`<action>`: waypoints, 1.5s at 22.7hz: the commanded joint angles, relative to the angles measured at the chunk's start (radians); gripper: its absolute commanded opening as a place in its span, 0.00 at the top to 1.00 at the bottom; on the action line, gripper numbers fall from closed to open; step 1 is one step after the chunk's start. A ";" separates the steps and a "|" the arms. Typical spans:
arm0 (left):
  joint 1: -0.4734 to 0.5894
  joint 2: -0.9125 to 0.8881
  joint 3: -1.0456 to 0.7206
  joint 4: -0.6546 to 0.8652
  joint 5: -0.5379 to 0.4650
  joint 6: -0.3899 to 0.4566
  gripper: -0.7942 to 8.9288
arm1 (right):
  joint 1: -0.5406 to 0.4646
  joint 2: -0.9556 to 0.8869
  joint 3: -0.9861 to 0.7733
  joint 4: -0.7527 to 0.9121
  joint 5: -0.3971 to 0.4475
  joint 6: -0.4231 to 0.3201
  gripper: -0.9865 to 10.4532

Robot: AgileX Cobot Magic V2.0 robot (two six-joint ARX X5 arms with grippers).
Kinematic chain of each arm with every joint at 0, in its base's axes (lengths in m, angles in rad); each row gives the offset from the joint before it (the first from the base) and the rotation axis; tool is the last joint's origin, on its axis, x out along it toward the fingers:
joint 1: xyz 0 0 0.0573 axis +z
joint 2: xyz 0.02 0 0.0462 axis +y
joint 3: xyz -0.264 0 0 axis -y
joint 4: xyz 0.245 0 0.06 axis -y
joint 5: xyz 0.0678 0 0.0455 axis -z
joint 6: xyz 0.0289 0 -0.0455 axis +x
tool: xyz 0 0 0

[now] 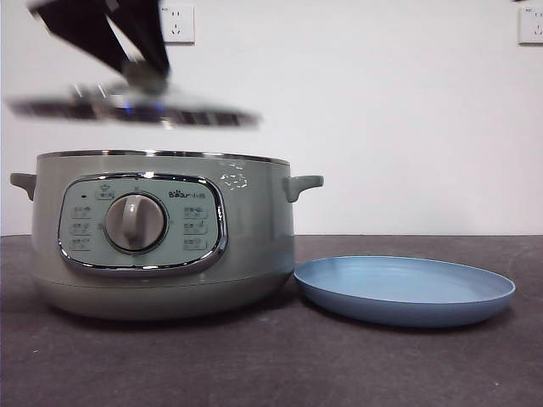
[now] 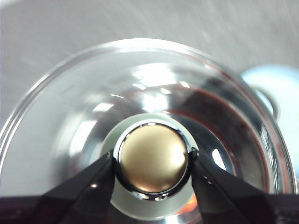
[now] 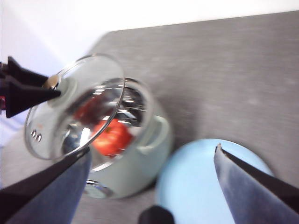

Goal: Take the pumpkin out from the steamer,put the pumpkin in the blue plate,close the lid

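- Inside the steamer [image 3: 135, 161], seen from the right wrist view, the pumpkin [image 3: 111, 137] sits low in the pot as an orange-red blur, partly behind the glass of the raised lid [image 3: 77, 105]; its stem cannot be made out.
- Above the pot, the lid [image 1: 131, 108] hangs clear of the rim in the front view, smeared by motion and tilted a little, with a gap of white wall between it and the chrome edge of the steamer [image 1: 161, 233].
- Clamped on the lid's knob [image 2: 153, 158], the left gripper [image 2: 153, 161] has one black jaw pressed against each side of the chrome-ringed cap; the glass dome of the lid [image 2: 84, 107] spreads out around it.
- From the front, that same gripper [image 1: 144, 72] comes down dark from about 11 o'clock of the picture and meets the lid at its middle.
- Just beside the pot, at about 3 o'clock of it in the front view, the blue plate [image 1: 405, 290] lies flat on the dark table [image 1: 271, 365], its near edge close to the pot's base; I cannot tell whether they touch.
- High over the plate [image 3: 196, 186], the right gripper [image 3: 149, 161] has its jaws spread wide apart and holds nothing.
- On the white wall behind, a socket [image 1: 176, 23] sits near 12 o'clock of the pot.
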 commanded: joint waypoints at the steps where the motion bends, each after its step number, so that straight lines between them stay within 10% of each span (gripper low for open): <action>1: -0.001 -0.085 0.006 0.025 -0.037 0.014 0.93 | 0.038 0.040 0.004 0.047 -0.024 0.042 0.53; 14: -0.001 -0.370 0.006 -0.210 -0.356 0.014 0.93 | 0.421 0.435 0.159 0.113 0.098 0.022 0.52; 27: -0.001 -0.458 0.006 -0.370 -0.631 0.014 0.93 | 0.659 1.072 1.007 -0.507 0.500 -0.236 0.39; 34: -0.001 -0.458 0.006 -0.372 -0.629 0.014 0.93 | 0.725 1.283 1.112 -0.475 0.592 -0.311 0.39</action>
